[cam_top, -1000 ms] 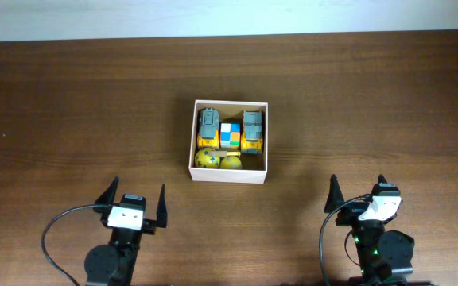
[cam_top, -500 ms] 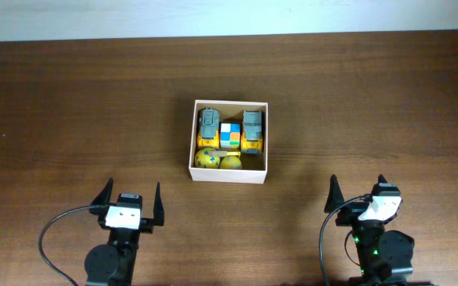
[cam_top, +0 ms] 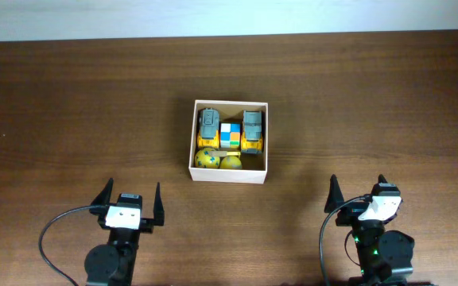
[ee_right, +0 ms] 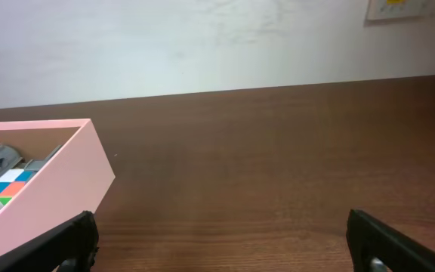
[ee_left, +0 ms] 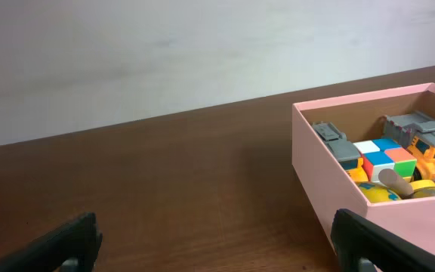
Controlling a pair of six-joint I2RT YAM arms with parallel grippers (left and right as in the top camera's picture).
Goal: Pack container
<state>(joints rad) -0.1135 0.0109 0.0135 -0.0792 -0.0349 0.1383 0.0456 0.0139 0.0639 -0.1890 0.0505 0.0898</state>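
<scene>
Locating the container (cam_top: 229,175): mid-table, a square, shallow, open cardboard box, turned very slightly off the table's edges.
Contents: two grey-and-yellow toy trucks (cam_top: 210,125) stand at the left and right of the far half. A colour cube (cam_top: 230,135) sits between them, and two yellow balls (cam_top: 206,159) lie in the near-left corner.
Long axis: the box has none to speak of, and both trucks run lengthwise away from the robot.
Bearing from left tool (cam_top: 133,191): the box is ahead and to its right.
Bearing from right tool (cam_top: 357,189): the box is ahead and to its left.
Nearer arm: the left, by a modest margin.
Tool state: both tools are spread wide with nothing between the fingers, raised at the near edge of the table (cam_top: 70,103).
Left wrist view: the box's near-left corner and side wall (ee_left: 319,174) show at the right of frame, and the toys stay below the rim.
Right wrist view: only the far-right corner (ee_right: 66,174) shows at the left, with a sliver of cube and truck.
Overhead alone shows: the full layout, and no loose toy on the table.
Judgement: packing looks done or close to it. Any further reach should angle inward toward the centre, and the left arm has the shorter path.
</scene>
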